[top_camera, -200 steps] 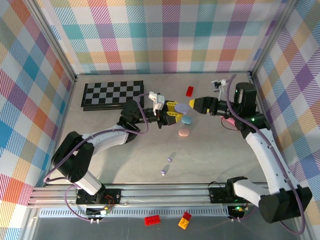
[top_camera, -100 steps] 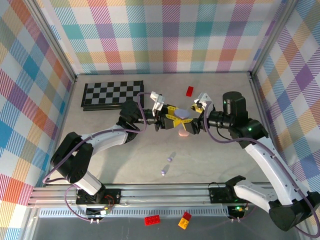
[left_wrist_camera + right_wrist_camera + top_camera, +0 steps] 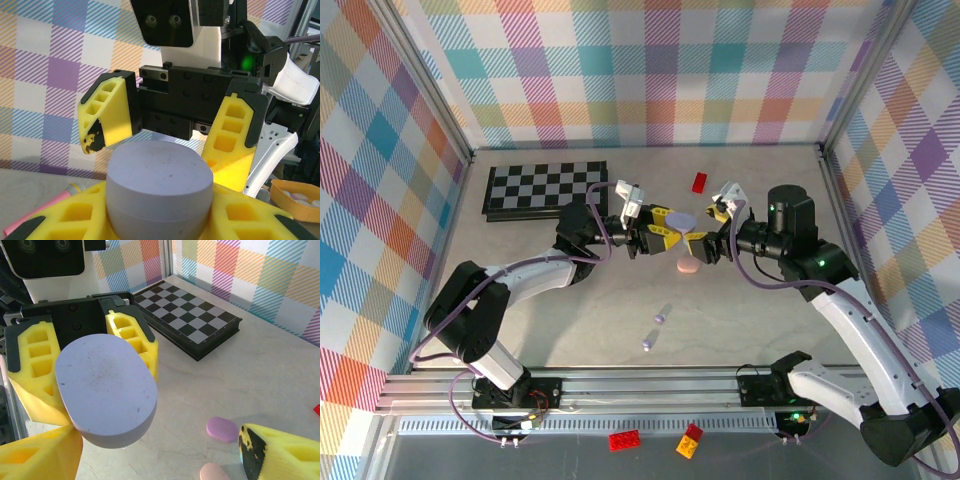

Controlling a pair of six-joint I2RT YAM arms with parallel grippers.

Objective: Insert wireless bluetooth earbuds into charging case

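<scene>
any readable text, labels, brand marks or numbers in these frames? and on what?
None: no text can be read in any view.
lavender charging case: plain lid, faint scuffs only, no logo.
chessboard: black and white squares only, no coordinates or lettering.
red brick: too small to tell whether it carries any lettering.

The case is lavender, the board black-and-white chequered, the walls pastel plaid.
</scene>
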